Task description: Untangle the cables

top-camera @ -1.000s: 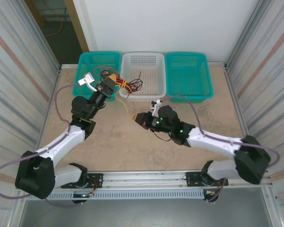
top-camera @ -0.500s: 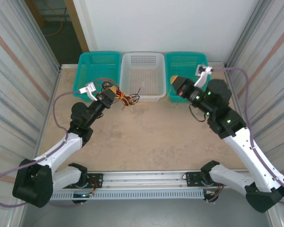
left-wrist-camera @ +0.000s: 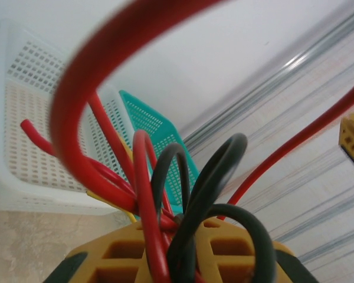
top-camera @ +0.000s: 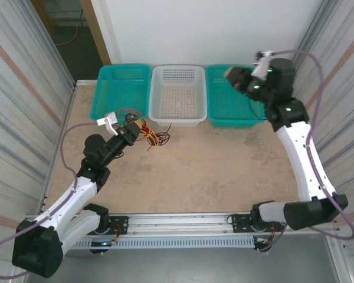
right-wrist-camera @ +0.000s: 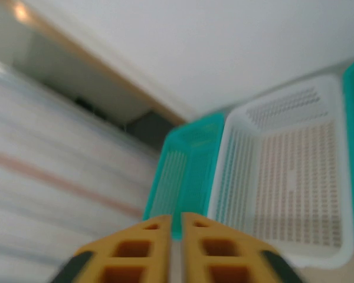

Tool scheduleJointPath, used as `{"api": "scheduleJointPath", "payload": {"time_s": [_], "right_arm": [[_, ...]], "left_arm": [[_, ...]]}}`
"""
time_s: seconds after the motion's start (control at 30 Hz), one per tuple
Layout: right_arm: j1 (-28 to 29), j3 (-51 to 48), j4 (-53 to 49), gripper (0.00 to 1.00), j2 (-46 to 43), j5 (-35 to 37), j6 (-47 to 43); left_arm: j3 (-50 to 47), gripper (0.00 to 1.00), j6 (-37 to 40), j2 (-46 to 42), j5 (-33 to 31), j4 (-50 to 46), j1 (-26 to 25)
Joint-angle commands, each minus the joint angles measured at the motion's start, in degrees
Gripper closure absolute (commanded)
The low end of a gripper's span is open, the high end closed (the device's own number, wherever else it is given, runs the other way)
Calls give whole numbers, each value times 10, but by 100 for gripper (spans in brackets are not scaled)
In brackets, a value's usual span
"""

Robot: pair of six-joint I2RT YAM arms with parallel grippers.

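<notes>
Left pincer (top-camera: 134, 131) is clamped on the red, black and yellow cables (top-camera: 156, 137) over the bench (top-camera: 212, 165); right pincer (top-camera: 231, 73), a narrow slit apart, hangs near the right teal basket (top-camera: 239, 105).

White arms (top-camera: 76, 193), black joints (top-camera: 94, 147), lilac cables (top-camera: 63, 150), mustard-yellow fingers (right-wrist-camera: 135, 256).

The cables (left-wrist-camera: 143, 194) are blurred up close, cropped by the top edge.

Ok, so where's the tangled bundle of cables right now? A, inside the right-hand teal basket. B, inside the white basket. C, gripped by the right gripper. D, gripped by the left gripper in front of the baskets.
D: the left gripper is closed on the cables, short of the white basket.
</notes>
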Motion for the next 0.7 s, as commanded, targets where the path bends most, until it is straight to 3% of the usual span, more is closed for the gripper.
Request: {"api": "scheduleJointPath", "payload": {"time_s": [0.0,0.1,0.27,0.4,0.47,0.57,0.67], "right_arm": [[109,-18,-94,49,-7,12,-139],[143,-113,-44,35,-40,23,-125],[122,-232,39,27,-74,-50,-43],[146,-266,62,19,-85,-99,-52],[165,-248,37,18,-80,-98,-83],[210,-195,-26,19,-58,-29,-143],[254,-151,-41,32,-23,24,-160]], "left_arm": [[66,100,-28,-1,-10,-90,10],[92,100,-54,22,34,-89,20],[108,100,-69,24,41,-84,22],[124,100,-69,31,57,-94,23],[134,100,-66,39,72,-103,23],[151,100,-56,50,90,-130,23],[148,100,-60,48,86,-133,23]]}}
